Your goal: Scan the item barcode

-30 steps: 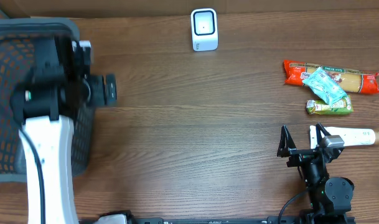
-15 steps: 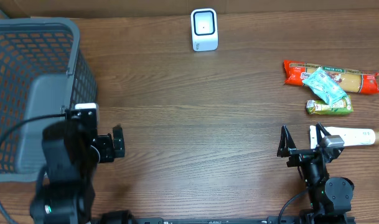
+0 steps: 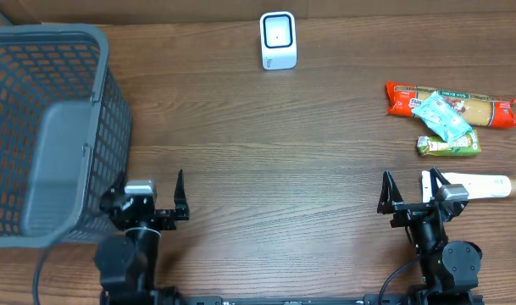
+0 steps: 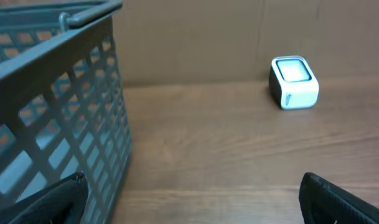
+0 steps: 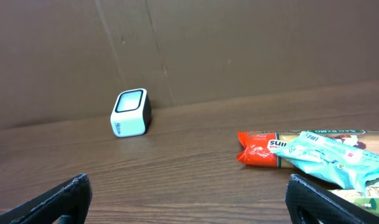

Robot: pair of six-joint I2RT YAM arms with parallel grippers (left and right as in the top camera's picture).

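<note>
Left gripper point(image 3: 147, 193) and right gripper point(image 3: 410, 191) are both sitting spread wide, gripping nothing. The scanner point(image 3: 278, 40) is sitting back-middle, and the red packet point(image 3: 402, 97) is lying far right, beyond the right gripper.

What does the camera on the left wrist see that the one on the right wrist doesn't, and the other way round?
Only the left wrist view shows the grey mesh basket, which fills its left side. Only the right wrist view shows the red packet with the teal pouch overlapping it. Both show the white scanner standing on the wooden table in front of the cardboard wall. In each view the camera's own gripper, the left gripper or the right gripper, has open fingers in the bottom corners.
</note>
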